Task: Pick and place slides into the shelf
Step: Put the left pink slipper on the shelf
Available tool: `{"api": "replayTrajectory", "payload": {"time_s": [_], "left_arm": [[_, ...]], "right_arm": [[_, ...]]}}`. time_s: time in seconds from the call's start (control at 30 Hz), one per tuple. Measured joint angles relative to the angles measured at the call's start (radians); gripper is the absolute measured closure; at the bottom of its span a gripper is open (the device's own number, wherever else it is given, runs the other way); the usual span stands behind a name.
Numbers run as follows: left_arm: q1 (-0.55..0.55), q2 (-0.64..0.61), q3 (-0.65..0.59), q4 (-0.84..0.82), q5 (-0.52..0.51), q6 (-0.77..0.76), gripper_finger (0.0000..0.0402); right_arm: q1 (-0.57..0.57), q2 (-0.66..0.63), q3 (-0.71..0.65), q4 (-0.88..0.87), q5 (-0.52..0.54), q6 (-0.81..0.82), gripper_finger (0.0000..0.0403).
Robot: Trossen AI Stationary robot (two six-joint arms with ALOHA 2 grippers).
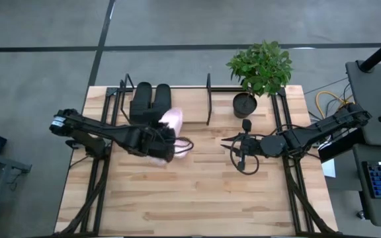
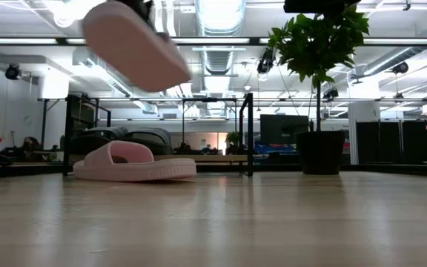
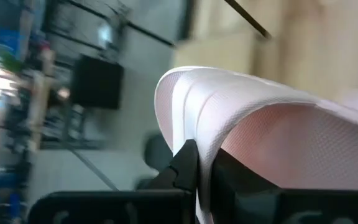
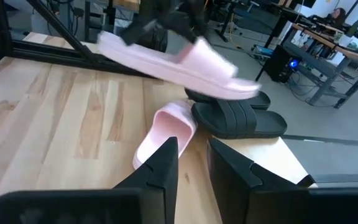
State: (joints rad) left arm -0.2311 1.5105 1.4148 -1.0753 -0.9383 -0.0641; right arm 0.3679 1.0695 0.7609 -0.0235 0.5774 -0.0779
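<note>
A pale pink slide (image 2: 136, 44) hangs tilted in the air, held by my left gripper (image 1: 167, 144), which is shut on its strap; it also shows in the right wrist view (image 4: 179, 59). The second pink slide (image 1: 172, 120) (image 2: 136, 163) (image 4: 163, 134) rests sole down on the table, just in front of the shelf (image 1: 208, 99) (image 2: 247, 133). Two black slides (image 1: 151, 102) (image 4: 238, 118) lie side by side on the shelf board. My right gripper (image 1: 227, 144) (image 4: 191, 162) waits open above the table's middle, right of the slides. My left gripper pinches the edge of the pink slide's wide strap (image 3: 194, 134) between its two fingers (image 3: 185, 165), one inside the strap's arch and one outside. The slide is lifted clear of the table and sits tilted, its sole (image 2: 128, 52) turned down toward the table's near side.
A potted plant (image 1: 245, 104) (image 2: 321, 152) stands at the table's far edge, right of the shelf. The black arm frames (image 1: 290, 178) run along both sides of the table. Bare wood (image 1: 197, 198) stretches across the near half.
</note>
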Motion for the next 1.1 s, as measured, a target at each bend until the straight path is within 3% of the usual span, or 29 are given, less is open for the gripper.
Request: {"api": "replayTrajectory", "payload": {"time_s": [0.23, 0.43, 0.73, 0.83, 1.1], "left_arm": [[0.187, 0.001, -0.025, 0.273, -0.002, 0.221, 0.0401], [0.355, 0.016, -0.036, 0.362, 0.156, 0.232, 0.0401], [0.418, 0.163, -0.036, 0.640, 0.162, 0.446, 0.0402], [0.445, 0.217, -0.036, 0.701, 0.121, 0.508, 0.0402], [0.537, 0.271, -0.036, 0.739, 0.095, 0.460, 0.0402]], "right_arm": [[0.000, 0.000, 0.000, 0.000, 0.000, 0.018, 0.0334], [0.000, 0.000, 0.000, 0.000, 0.000, 0.019, 0.0331], [0.000, 0.000, 0.000, -0.002, 0.000, 0.019, 0.0328], [0.000, 0.000, 0.000, -0.002, 0.000, 0.019, 0.0333], [0.000, 0.000, 0.000, -0.002, 0.000, 0.019, 0.0328]]}}
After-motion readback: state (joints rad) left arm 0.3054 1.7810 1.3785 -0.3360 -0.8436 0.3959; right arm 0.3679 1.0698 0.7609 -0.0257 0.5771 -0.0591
